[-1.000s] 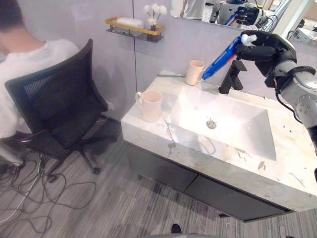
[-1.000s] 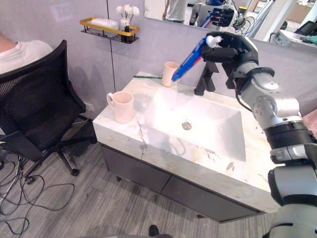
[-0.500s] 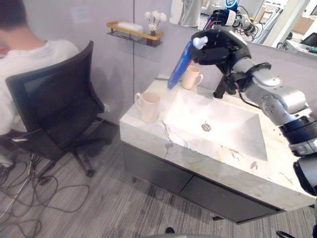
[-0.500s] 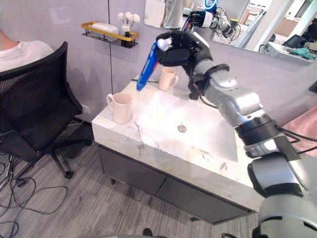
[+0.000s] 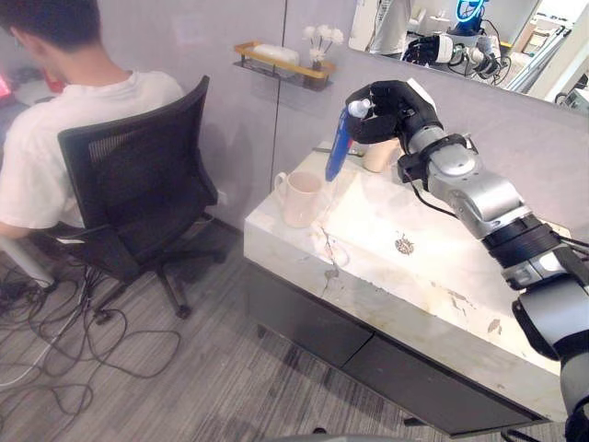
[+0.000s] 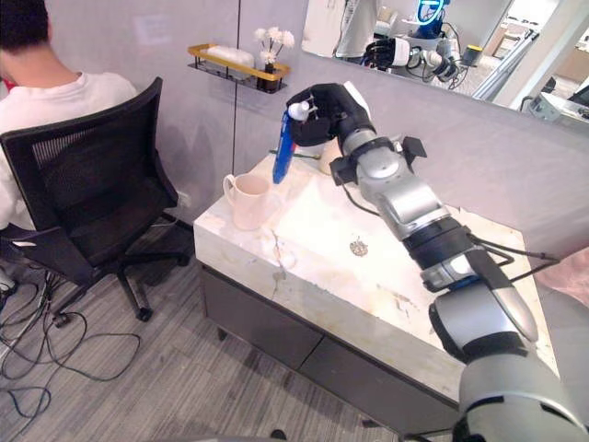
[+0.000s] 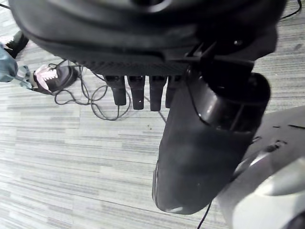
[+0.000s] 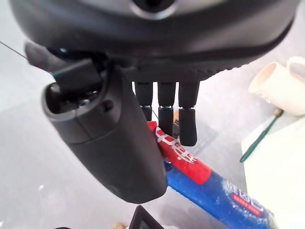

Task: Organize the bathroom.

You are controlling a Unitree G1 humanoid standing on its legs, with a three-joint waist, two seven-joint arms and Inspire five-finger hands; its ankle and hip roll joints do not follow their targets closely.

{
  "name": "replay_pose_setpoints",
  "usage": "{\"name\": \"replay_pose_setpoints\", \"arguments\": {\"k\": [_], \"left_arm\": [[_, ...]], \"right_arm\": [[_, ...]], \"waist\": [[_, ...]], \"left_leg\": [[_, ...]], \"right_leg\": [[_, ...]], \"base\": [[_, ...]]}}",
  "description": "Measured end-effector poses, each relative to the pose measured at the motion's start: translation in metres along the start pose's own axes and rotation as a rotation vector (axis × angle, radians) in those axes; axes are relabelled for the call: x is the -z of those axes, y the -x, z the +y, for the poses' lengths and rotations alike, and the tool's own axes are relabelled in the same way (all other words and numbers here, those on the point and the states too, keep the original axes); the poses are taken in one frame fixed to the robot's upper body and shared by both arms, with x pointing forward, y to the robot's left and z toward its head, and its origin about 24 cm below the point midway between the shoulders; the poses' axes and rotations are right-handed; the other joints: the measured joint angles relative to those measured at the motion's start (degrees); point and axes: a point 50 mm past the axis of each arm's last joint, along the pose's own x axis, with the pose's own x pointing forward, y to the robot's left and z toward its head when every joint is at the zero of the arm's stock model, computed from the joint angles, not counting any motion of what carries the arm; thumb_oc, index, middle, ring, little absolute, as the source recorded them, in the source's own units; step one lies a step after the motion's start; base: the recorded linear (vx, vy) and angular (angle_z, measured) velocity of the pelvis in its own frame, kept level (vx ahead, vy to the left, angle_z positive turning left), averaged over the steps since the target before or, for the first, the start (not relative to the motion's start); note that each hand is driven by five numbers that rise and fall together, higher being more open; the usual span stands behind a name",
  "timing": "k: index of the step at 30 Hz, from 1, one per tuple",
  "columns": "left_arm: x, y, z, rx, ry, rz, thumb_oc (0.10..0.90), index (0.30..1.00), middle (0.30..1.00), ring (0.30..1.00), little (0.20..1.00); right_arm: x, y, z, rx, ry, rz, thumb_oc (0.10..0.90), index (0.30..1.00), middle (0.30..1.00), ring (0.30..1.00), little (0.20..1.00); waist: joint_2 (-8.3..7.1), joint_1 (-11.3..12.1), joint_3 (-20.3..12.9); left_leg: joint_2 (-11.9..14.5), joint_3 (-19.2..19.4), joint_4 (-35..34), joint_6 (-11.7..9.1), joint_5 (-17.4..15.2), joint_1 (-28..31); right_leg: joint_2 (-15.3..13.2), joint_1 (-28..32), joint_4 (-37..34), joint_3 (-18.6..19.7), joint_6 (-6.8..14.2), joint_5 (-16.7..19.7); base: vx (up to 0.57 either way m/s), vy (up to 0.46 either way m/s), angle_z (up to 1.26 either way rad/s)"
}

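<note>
The right hand (image 5: pixel 391 109) has its fingers and thumb curled round a blue toothpaste tube (image 5: pixel 339 150), white cap uppermost, held tilted in the air beside the front mug (image 5: pixel 300 197) on the counter (image 5: pixel 368 285). The tube bears a red band with white lettering, too blurred to read. A second mug (image 6: pixel 328 157) stands behind the tube. A person (image 5: pixel 78 101) sits in a chair (image 5: pixel 147 184) well apart from the counter. The left hand (image 7: pixel 200 143) hangs over the floor, fingers straight.

R hand (image 5: pixel 391 109) grips toothpaste tube (image 5: pixel 338 153) beside mug (image 5: pixel 301 197).

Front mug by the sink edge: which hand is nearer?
Right. The right hand holds the toothpaste tube beside the front mug; the left hand hangs over floor.
</note>
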Motion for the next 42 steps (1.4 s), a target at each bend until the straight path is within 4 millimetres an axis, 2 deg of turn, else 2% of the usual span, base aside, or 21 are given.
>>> {"name": "replay_pose_setpoints", "arguments": {"k": [5,8,11,32,42], "left_arm": [[0.008,-0.001,-0.01,0.023,-0.001,0.018,0.8,0.9,0.9,0.9,0.9],[0.007,-0.001,-0.011,0.026,-0.001,0.015,0.8,0.9,0.9,0.9,0.9],[0.008,-0.001,-0.011,0.03,-0.003,0.016,0.8,0.9,0.9,0.9,0.9],[0.01,-0.001,-0.014,0.044,0.017,0.011,0.8,0.9,0.9,0.9,0.9],[0.01,-0.001,-0.016,0.048,0.022,0.01,0.8,0.9,0.9,0.9,0.9]], "right_arm": [[0.001,0.0,0.012,0.0,0.053,-0.019,0.4,0.3,0.3,0.3,0.3],[0.002,0.0,0.016,0.004,0.068,-0.023,0.4,0.3,0.3,0.3,0.3],[0.004,0.001,0.02,-0.003,0.064,-0.019,0.4,0.3,0.3,0.3,0.3],[0.004,0.001,0.017,0.03,0.084,-0.027,0.4,0.3,0.3,0.3,0.3],[-0.006,0.002,0.017,0.04,0.07,-0.071,0.4,0.3,0.3,0.3,0.3]], "waist": [[1.89,-0.1,-0.9],[2.4,0.1,-0.8],[2.41,0.3,-0.8],[2.43,0.0,-0.8],[2.48,0.0,-0.9]], "left_leg": [[0.0,-0.4,-0.7,0.1,0.5,0.1],[0.0,-0.9,-1.7,0.2,1.1,0.5],[-0.1,-1.3,-1.7,0.2,1.0,1.0],[0.0,-2.2,-1.7,0.2,1.1,0.6],[0.0,-2.2,-1.7,0.2,1.1,0.6]], "right_leg": [[-0.2,0.3,-0.1,-0.7,0.0,0.0],[-0.5,0.7,-0.4,-1.1,0.0,0.0],[-0.7,1.7,-1.0,-1.5,0.2,0.1],[-0.7,1.7,-1.2,-2.1,0.2,0.1],[-0.7,1.8,-1.2,-2.1,0.2,0.1]], "base": [[0.03,0.015,0.06],[0.01,0.018,0.11],[0.01,0.012,0.06],[0.0,0.001,0.01],[0.0,0.0,0.0]]}}
